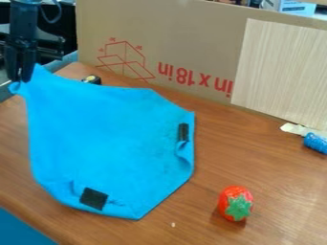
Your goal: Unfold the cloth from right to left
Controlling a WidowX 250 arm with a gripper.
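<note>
Cloth [108, 139] looks mostly spread, its ten-o'clock corner pinched aloft in the gripper [20, 81]; lowering and smoothing probably remain.

Soft, fairly bright light is spreading over the scene, its source lying out of sight. A pale sheen is showing on the table [281, 167] toward four o'clock. The toy strawberry [236, 203], at five o'clock, is catching small highlights and casting a soft shadow around its base. Toward eleven o'clock, the background is falling into near-black.
</note>
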